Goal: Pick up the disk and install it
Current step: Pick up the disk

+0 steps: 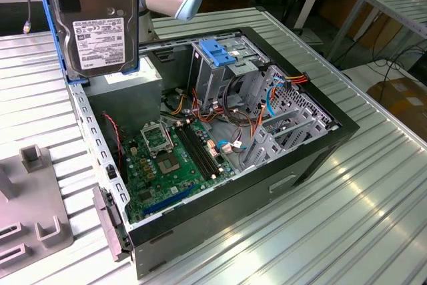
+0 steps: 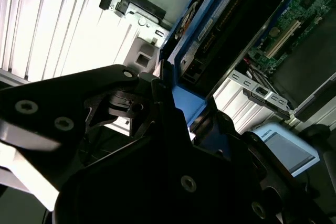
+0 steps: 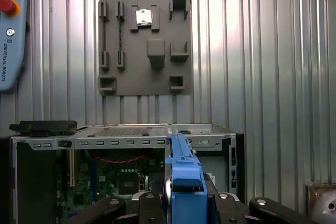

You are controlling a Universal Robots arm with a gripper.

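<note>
Slippage is the first worry. The gripper [image 3: 186,203] is closed on the disk [image 1: 100,25], pinching the blue carrier rail along one narrow edge, and the drive hangs upright below it in the air. It is above the open computer case [image 1: 233,211], over the corner where the grey power supply [image 1: 127,85] sits, at the exterior view's left. With so thin a hold, a quick swing could probably twist the drive between the fingers or drop it onto the motherboard [image 1: 167,158].

The drive cage [image 1: 207,75], topped by its fixed blue bracket [image 1: 217,51], stands well apart from the disk, towards the case's far side. Loose cables [image 1: 227,118] crowd the space just beside the cage. These could snag the carrier or be pushed into the bay. A tilted approach would likely jam the rail against the cage's metal walls. The case rests on the ribbed table [image 1: 347,231] with nothing seen bracing it, so a hard push might shift it.
</note>
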